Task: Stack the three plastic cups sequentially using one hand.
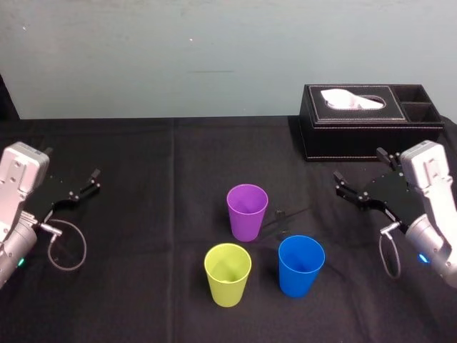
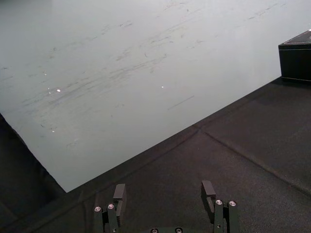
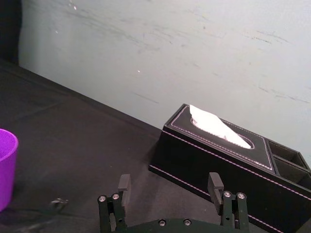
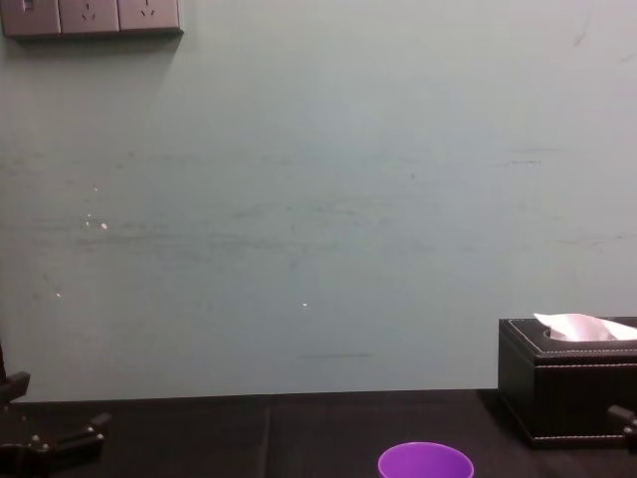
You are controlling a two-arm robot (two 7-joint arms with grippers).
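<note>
Three small round plastic cups are standing upright on the black tablecloth [image 1: 143, 229], each with its long axis running vertically and its open mouth pointing up. In the head view the purple cup [image 1: 247, 212] is sitting at the centre of the frame. The yellow-green cup [image 1: 228, 274] is standing below and slightly left of it, and the blue cup [image 1: 300, 265] below and to the right. The three are forming a loose triangle, near one another but not touching, and none is nested in another.

The left gripper [image 1: 91, 182] is hovering at the left edge of the frame, well apart from the cups, and its jaws are standing open with nothing between them. The right gripper [image 1: 360, 168] is hovering at the right of the frame, higher than the blue cup and well clear of it, also spread open and empty. In the right wrist view the purple cup is showing at the left edge, far from the fingers [image 3: 124, 183].

A black rectangular leather-look tissue box [image 1: 371, 128] with white stitching is sitting in the upper right, just behind the right gripper, with a white tissue [image 1: 350, 100] poking from its slot. A small dark scrap [image 1: 280, 214], too small to identify, is lying just right of the purple cup. Nothing is standing between either gripper and the cups. A pale grey-green wall [image 1: 214, 57] is rising behind the table.
</note>
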